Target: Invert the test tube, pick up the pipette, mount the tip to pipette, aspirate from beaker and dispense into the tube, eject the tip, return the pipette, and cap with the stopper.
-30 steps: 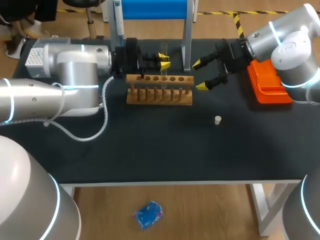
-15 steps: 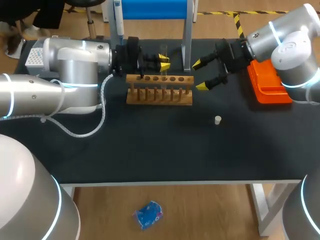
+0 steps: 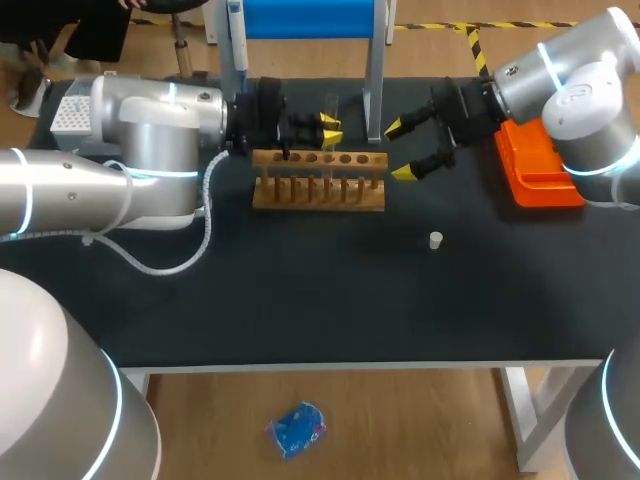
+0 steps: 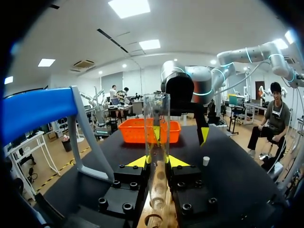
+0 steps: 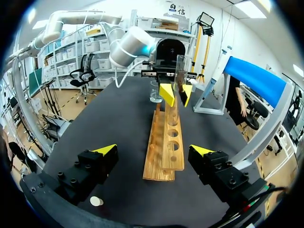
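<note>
Left wrist view: clear tube (image 4: 157, 124) upright.

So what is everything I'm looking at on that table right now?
Table: one, black, under it all.
Rack: one, wooden, middle of the table towards the back.
Test tube: one, clear, upright over the rack.
Stopper: one, white, alone on the table, right of and nearer than the rack.
Beaker: one, clear glass, beyond the rack's left end.
Stand: one, blue top, behind the rack.
Pipette: one, pale, upright at the stand's left.
Tip box: one, white, back left corner.
Tray: one, orange, right side.
Left gripper: one, yellow-tipped, shut on the test tube.
Right gripper: one, yellow-tipped, open and empty, right of the rack.
</note>
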`<state>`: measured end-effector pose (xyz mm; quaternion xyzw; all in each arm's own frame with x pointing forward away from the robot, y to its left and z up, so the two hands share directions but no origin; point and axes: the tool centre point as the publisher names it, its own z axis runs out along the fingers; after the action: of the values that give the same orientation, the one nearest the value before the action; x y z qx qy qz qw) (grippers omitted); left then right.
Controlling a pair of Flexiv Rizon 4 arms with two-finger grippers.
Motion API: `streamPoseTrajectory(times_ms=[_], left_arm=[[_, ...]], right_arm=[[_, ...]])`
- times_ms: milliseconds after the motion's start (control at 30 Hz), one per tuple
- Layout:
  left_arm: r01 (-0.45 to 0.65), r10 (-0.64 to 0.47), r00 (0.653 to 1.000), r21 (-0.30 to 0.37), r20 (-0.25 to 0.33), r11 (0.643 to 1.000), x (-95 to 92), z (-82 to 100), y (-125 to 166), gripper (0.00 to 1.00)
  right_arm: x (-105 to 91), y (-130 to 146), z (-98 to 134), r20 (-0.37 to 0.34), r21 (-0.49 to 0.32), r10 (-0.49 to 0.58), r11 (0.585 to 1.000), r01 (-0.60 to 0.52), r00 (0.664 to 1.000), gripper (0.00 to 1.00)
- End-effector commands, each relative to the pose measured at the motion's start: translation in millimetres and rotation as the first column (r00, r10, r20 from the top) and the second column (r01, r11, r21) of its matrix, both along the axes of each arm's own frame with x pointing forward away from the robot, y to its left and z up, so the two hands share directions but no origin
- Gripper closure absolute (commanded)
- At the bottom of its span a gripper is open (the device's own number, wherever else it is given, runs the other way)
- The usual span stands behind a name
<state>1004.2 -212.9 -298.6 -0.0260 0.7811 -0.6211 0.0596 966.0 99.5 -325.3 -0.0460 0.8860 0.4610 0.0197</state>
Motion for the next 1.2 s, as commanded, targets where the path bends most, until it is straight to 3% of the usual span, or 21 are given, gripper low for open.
streamPoseTrajectory(times_ms=[33, 267, 1000, 1033, 1067, 1200], left_arm=[[0.009, -0.009, 1.0, -0.004, -0.003, 1.0, 4.6, -5.7, -0.5, 1.0], [-0.007, 0.008, 1.0, -0.02, 0.025, 1.0, 5.7, -9.6, 0.1, 1.0], [-0.015, 0.015, 1.0, -0.017, 0.007, 1.0, -0.8, -15.3, 4.0, 1.0], [-0.022, 0.022, 1.0, -0.02, 0.002, 1.0, -0.7, -14.9, 4.4, 0.27], [-0.023, 0.023, 1.0, -0.021, 0.004, 1.0, -0.3, -13.9, 4.9, 0.0], [-0.031, 0.031, 0.999, -0.009, 0.016, 0.999, 2.5, -7.7, 8.3, 0.0]], right_arm=[[1.0, -0.8, 0.0, -0.002, 0.0, 0.003, 1.0, -0.003, 1.0, 0.0], [1.0, -0.8, 0.0, -0.002, 0.0, 0.003, 1.0, -0.003, 1.0, 0.0], [1.0, -0.8, 0.0, -0.002, 0.0, 0.003, 1.0, -0.003, 1.0, 0.0], [1.0, -0.8, 0.0, -0.002, 0.0, 0.003, 1.0, -0.003, 1.0, 0.0], [1.0, -0.8, 0.0, -0.002, 0.0, 0.003, 1.0, -0.003, 1.0, 0.0], [1.0, -0.8, 0.0, -0.002, 0.0, 0.003, 1.0, -0.003, 1.0, 0.0]])
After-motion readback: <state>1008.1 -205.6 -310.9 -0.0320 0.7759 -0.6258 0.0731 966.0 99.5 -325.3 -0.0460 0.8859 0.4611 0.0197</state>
